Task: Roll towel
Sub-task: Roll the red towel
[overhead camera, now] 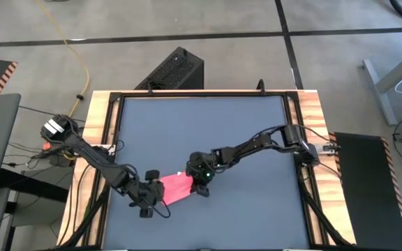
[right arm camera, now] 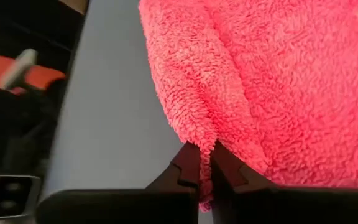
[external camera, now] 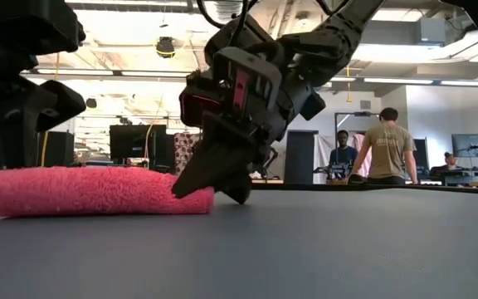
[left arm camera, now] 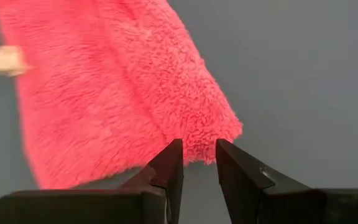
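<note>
High view: the towel (overhead camera: pixel 175 188) lies folded low on the dark table (overhead camera: pixel 257 216), between the left gripper (overhead camera: pixel 152 202) and right gripper (overhead camera: pixel 199 187); bare table lies all round.
Low view: right gripper tips press the towel's near end.
Left wrist: fingers narrowly parted, apparently empty, just short of the towel edge.
Right wrist: fingers pinch a towel fold.

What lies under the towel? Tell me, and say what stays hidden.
The towel lies folded on the dark table. The right gripper pinches its edge; the left gripper stands just off it. Anything under the folds is covered.
</note>
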You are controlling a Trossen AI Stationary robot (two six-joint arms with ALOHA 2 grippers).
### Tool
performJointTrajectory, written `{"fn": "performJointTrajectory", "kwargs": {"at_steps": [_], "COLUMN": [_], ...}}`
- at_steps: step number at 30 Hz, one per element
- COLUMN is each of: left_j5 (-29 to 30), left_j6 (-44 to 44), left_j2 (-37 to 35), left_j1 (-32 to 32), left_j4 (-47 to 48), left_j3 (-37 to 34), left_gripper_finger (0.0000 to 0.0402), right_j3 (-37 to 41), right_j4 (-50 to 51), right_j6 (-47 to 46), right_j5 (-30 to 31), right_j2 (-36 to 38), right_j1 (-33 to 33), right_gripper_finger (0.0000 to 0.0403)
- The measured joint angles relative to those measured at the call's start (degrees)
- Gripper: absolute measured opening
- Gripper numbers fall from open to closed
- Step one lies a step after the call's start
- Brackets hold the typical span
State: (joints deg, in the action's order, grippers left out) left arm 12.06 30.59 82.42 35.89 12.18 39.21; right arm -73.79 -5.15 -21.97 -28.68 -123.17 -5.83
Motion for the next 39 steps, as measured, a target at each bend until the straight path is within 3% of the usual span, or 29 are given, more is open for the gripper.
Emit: {"fn": "performJointTrajectory", "kwargs": {"at_steps": [8,16,26,32,39], "left_j5": [15.12,14.12,17.27,24.77,24.41], "left_j6": [0.19,-5.69,-4.35,-4.06,-2.29], "left_j2": [-9.95,-5.85,2.64,3.07,3.07], "left_j1": [2.16,6.36,8.25,8.22,8.12], "left_j4": [-1.10,-12.13,-12.54,-11.68,-10.52], "left_j3": [-2.39,-3.53,-3.55,-3.55,-3.55], "left_gripper_finger": [0.0084,0.0107,0.0146,0.0146,0.0146], "right_j3": [-0.08,-0.05,0.01,0.01,0.03], "right_j4": [-0.19,-0.25,-0.92,-0.94,-1.12], "right_j6": [-8.43,-10.18,-11.91,-12.51,-12.71], "right_j5": [-2.28,-2.33,-3.18,-3.16,-3.14], "right_j2": [0.09,0.09,0.06,0.06,0.04], "right_j1": [1.79,2.38,3.09,3.09,3.19], "right_gripper_finger": [0.0032,0.0032,0.0032,0.0032,0.0032]}}
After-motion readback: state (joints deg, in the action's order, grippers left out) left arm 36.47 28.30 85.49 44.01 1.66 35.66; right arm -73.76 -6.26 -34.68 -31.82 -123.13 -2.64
